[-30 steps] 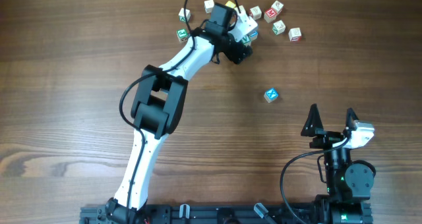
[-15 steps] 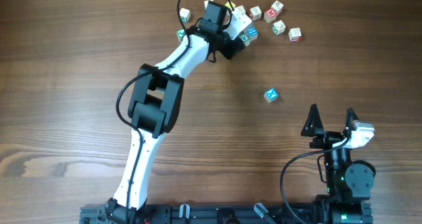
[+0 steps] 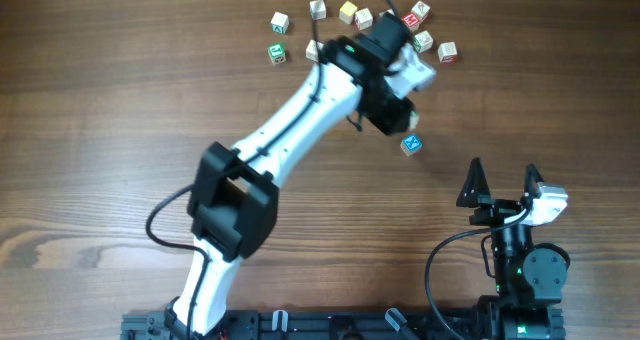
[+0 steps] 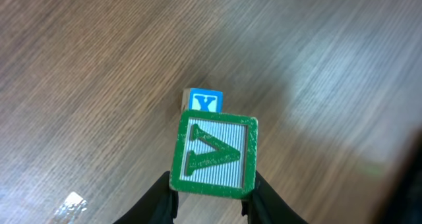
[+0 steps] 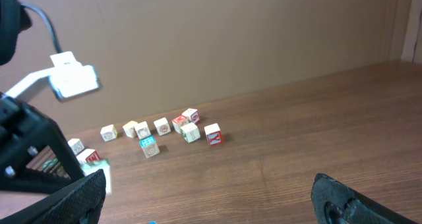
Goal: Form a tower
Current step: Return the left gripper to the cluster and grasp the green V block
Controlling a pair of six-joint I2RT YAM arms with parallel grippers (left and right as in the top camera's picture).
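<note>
My left gripper (image 4: pixel 212 196) is shut on a pale wooden cube with a green "V" face (image 4: pixel 214 155) and holds it off the table. Just beyond and below it, a cube with a blue "Y" face (image 4: pixel 205 101) lies alone on the wood. From overhead, the left gripper (image 3: pixel 403 118) hangs just up and left of that blue cube (image 3: pixel 411 144). My right gripper (image 3: pixel 503 175) stands open and empty near the front right, its jaws wide in the right wrist view (image 5: pixel 211 204). A tower is out of view; every cube on the table lies single.
Several loose letter cubes (image 3: pixel 423 41) lie scattered at the back of the table, some partly hidden by the left arm (image 3: pixel 300 110). The right wrist view shows them as a row of cubes (image 5: pixel 161 126) before a brown wall.
The left gripper closed on the green "V" cube among the back cubes. It then swung right and toward the front with the cube, ending beside the blue cube. The right arm stayed still.
</note>
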